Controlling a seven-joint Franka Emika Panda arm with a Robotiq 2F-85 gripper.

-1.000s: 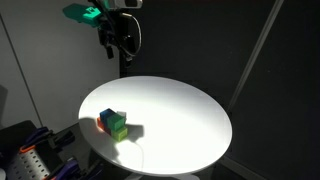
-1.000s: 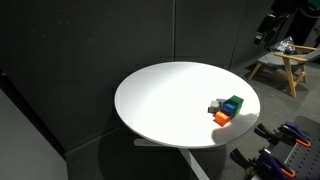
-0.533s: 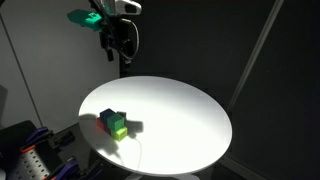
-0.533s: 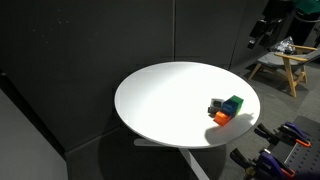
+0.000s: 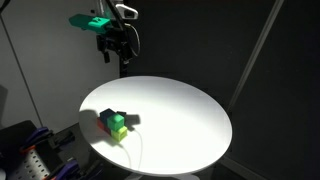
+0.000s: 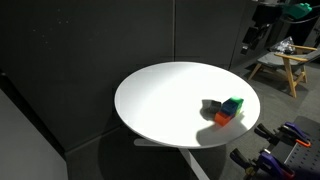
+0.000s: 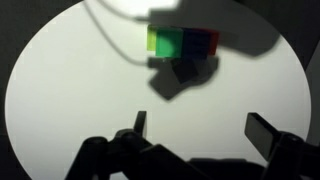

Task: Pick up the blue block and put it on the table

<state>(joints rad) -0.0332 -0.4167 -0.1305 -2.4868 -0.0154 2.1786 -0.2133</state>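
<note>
Your gripper [image 7: 200,125] has eased lower — fingers spread wide, empty — and its shadow [image 7: 178,82] now reaches the untouched blue block [image 7: 182,43]; high above the table [image 7: 60,100], approach barely begun.

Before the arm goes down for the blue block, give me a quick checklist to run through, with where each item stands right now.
1. The gripper is open: ok, fingers spread wide in the wrist view.
2. Nothing held: ok, the gap between the fingers is empty.
3. The blue block is in sight: ok, flanked by the green block and the red block.
4. Lined up over it: not ok, the arm hangs high and the block sits near the wrist view's top.
5. Finger room beside it: cannot tell, both neighbours look pressed against it.
6. Bare table to set it on: ok.
</note>
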